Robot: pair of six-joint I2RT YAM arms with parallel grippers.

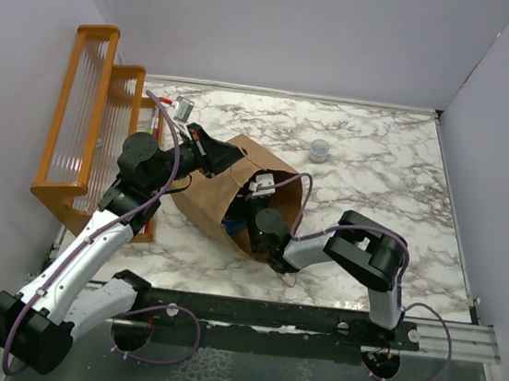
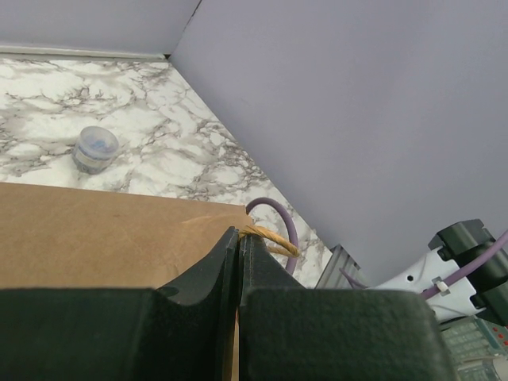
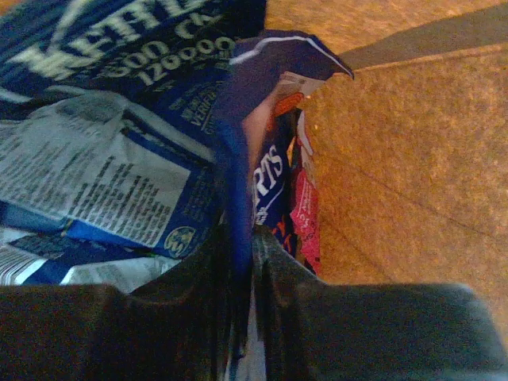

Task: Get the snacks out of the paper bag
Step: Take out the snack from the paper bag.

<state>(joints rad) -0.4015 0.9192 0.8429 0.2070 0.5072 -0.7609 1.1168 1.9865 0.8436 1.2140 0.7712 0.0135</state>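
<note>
Right end effector clenched on blue packet, deep inside paper bag | left end effector clenched on bag's handle | bag lies tipped on counter, centre-left, mouth facing near-right | progress judged early: snacks seen only inside, none visibly out; first pull and all others pending

White arms, black joints, purple cables, black hands.

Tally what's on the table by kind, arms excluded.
paper bag: 1
clear cup: 1
orange rack: 1
snack packets inside the bag: at least 2 (blue packet, red-pink packet; others unclear)
Total: at least 5
</note>
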